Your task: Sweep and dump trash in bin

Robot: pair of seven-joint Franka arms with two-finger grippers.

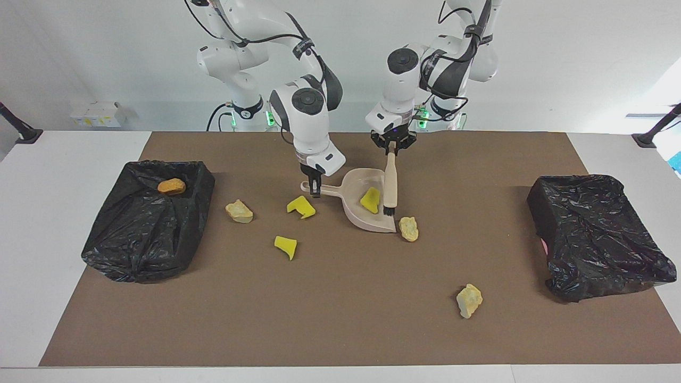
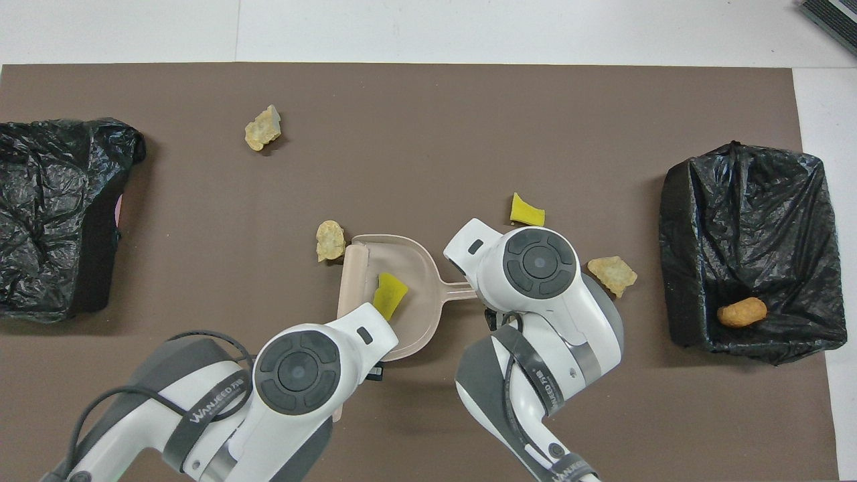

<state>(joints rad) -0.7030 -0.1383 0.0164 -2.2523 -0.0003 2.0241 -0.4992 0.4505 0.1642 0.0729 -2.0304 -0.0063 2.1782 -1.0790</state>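
Trash: 1 yellow wedge (image 1: 370, 200) lies in the dustpan (image 1: 357, 217) at frame centre; a tan lump (image 1: 408, 229) touches the pan's lip.
Left gripper (image 1: 392, 150): clamped on the brush (image 1: 390, 186), bristles down over the pan's mouth.
Right gripper (image 1: 314, 187): closed on the dustpan handle.
Loose trash: 2 wedges (image 1: 301, 207) (image 1: 285, 246) and a lump (image 1: 239, 211) left of centre; 1 lump (image 1: 468, 300) lower right.
Bins: black bin (image 1: 146, 218) at left holds an orange lump (image 1: 171, 186); second bin (image 1: 596, 234) at right.
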